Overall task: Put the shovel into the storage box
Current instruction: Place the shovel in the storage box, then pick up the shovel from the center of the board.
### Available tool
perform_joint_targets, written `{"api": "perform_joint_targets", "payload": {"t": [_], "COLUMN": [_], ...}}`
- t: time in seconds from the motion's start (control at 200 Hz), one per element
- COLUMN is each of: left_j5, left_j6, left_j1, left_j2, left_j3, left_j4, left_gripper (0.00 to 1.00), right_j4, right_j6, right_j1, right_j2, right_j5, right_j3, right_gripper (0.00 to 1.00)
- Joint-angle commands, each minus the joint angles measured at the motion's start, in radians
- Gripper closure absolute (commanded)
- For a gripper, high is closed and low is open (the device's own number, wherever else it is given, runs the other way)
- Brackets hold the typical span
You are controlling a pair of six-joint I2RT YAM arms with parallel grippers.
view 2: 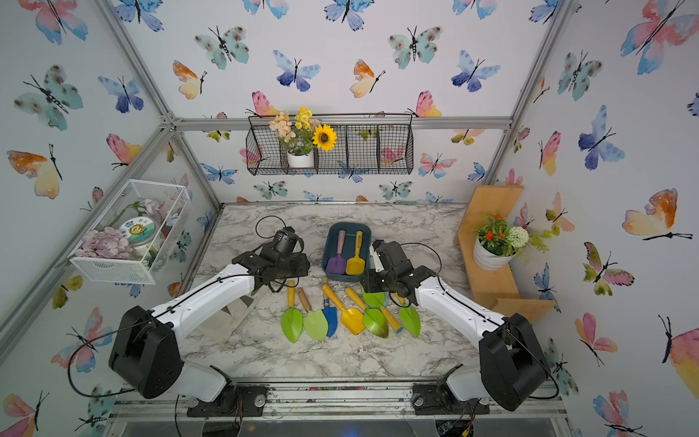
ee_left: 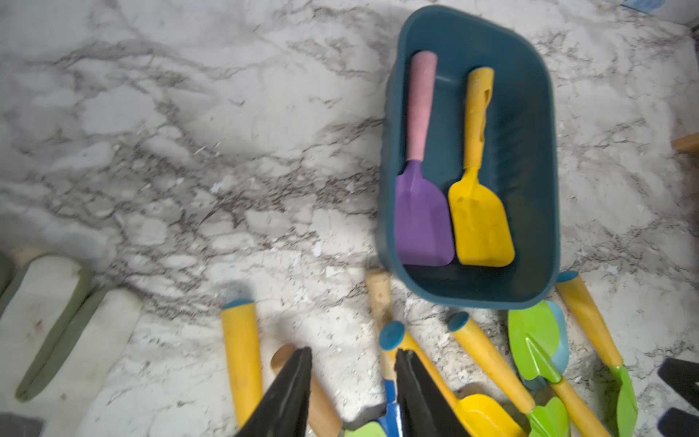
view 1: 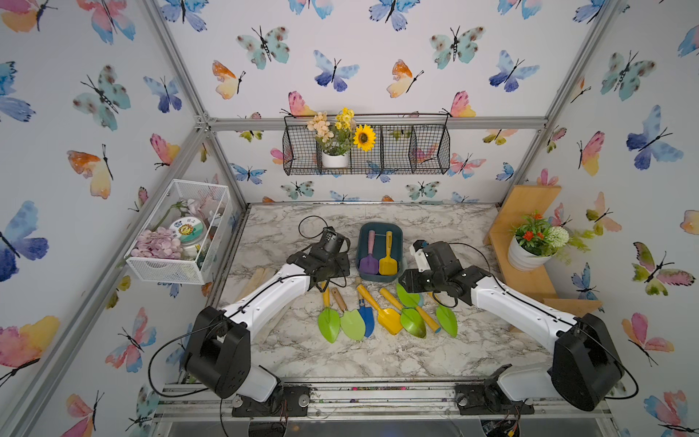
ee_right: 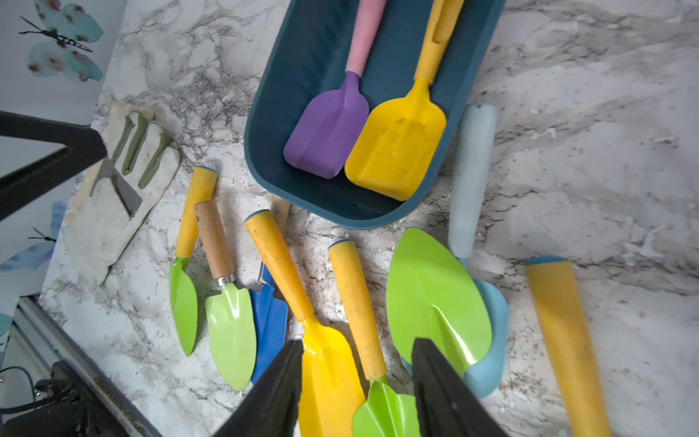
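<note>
Marble counter: box centre, nearer back edge, w/ purple shovel & yellow shovel in. Several loose shovels by its front wall not yet in. Left gripper, right gripper open, empty.

Storage box at the middle of the table, two shovels side by side inside; a row of shovels on the table before it; glove left of the row.

The right wrist view cuts off the storage box — its far end.
</note>
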Motion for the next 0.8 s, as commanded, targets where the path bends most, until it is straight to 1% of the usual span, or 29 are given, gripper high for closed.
{"api": "perform_joint_targets", "payload": {"t": [0.0,0.095,0.195,0.255,0.355,0.491,0.791], "left_j5": [0.021,0.032,0.05,0.06,0.079,0.095,0.103], "left_j6": [-0.067,-0.085,-0.101,-0.11,-0.126,-0.138,-0.137], "left_j1": [0.042,0.069,0.081,0.081,0.086,0.089,0.089], "left_j2": [-0.09,-0.143,-0.163,-0.168,-0.167,-0.142,-0.073], "left_j3": [-0.086,-0.16,-0.209,-0.235,-0.273,-0.308,-0.351], "left_j4": [-0.002,0.009,0.01,0.017,0.038,0.066,0.115], "left_gripper": [0.55,0.54,0.53,0.45,0.42,0.43,0.52], "right_j4": [0.038,0.064,0.076,0.081,0.089,0.092,0.085], "right_j6": [-0.023,-0.019,-0.02,-0.02,-0.019,-0.018,-0.003], "right_j1": [0.029,0.062,0.102,0.127,0.152,0.168,0.17], "right_j2": [0.007,0.019,0.043,0.056,0.075,0.084,0.096], "right_j5": [-0.077,-0.095,-0.095,-0.09,-0.092,-0.089,-0.048], "right_j3": [0.016,0.01,0.016,0.022,0.025,0.029,0.022], "right_gripper": [0.48,0.48,0.48,0.47,0.45,0.44,0.45]}}
